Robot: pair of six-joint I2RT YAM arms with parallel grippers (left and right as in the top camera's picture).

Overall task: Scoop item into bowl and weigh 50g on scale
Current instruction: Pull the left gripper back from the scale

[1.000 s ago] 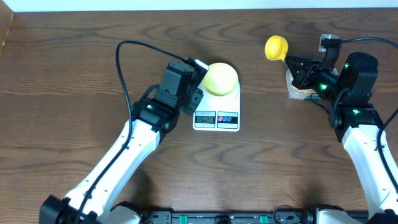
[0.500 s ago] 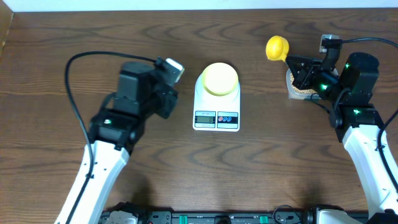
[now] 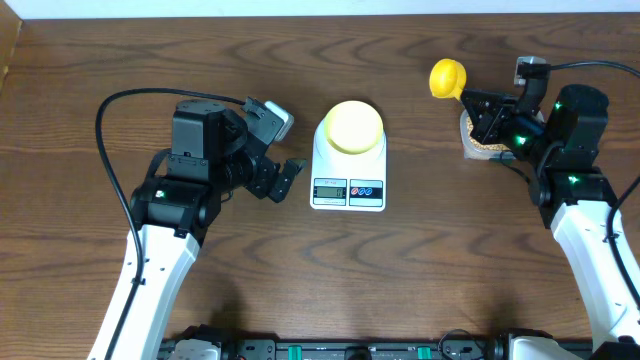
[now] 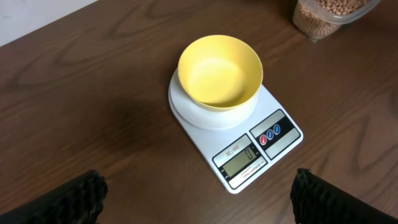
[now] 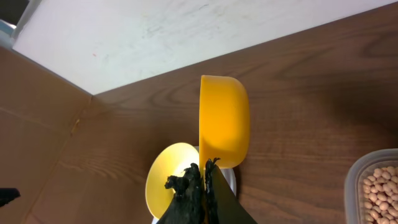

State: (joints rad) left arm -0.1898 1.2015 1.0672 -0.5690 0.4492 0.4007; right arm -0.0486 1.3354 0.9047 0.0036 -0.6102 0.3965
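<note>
Left wrist view shows the left gripper (image 4: 198, 182) with its fingers spread wide and holding nothing, set back from the scale (image 4: 273, 134), on whose platform the bowl (image 4: 219, 71) sits upright and empty. The right gripper (image 5: 200, 183) has its fingers pressed together on the handle of the yellow scoop (image 5: 224, 121), held in the air near the clear tub (image 5: 356, 169) of beans (image 5: 380, 190); whether the scoop carries beans cannot be told. Judged status: bowl placement is complete; scooping, transfer into the bowl and weighing to target are not yet done.
</note>
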